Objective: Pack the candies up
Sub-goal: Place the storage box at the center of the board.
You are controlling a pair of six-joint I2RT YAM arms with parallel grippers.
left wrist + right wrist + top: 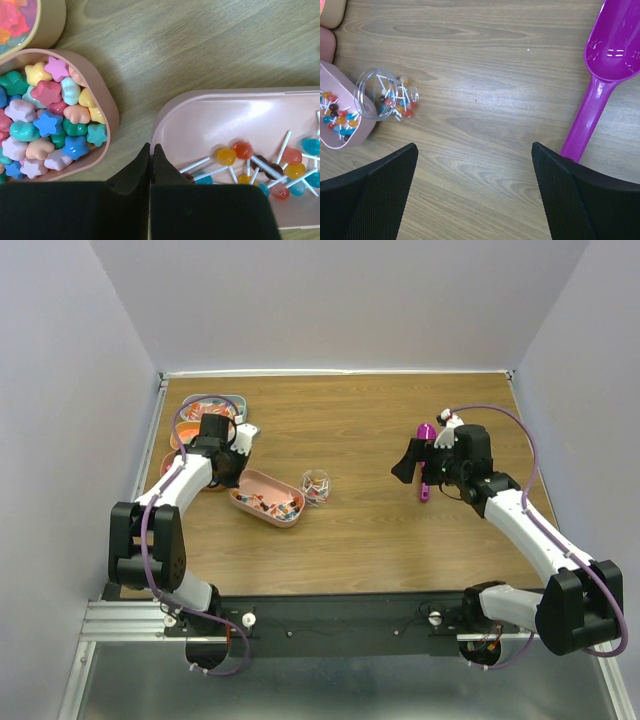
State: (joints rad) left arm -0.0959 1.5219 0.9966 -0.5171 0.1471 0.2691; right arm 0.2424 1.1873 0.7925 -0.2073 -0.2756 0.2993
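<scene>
The candies are pastel star sweets (pixel 47 122) in a pink bowl (pixel 113 116) and small lollipops (pixel 260 167) in a pink oval tray (pixel 225 117), which also shows in the top view (pixel 252 483). A clear jar (pixel 380 94) stands upright beside the tray with several lollipops (pixel 402 102) in it. My left gripper (pixel 151 149) is shut on the tray's rim, holding it. My right gripper (pixel 472 167) is wide open over bare wood. The magenta scoop (pixel 607 60) lies just right of it.
An orange bowl of sweets (pixel 30 22) sits at the far left. A grey tray of candies (pixel 210 405) stands at the table's back-left corner. In the top view the jar (pixel 316 486) is right of the oval tray and the scoop (pixel 426 432) lies at mid-right.
</scene>
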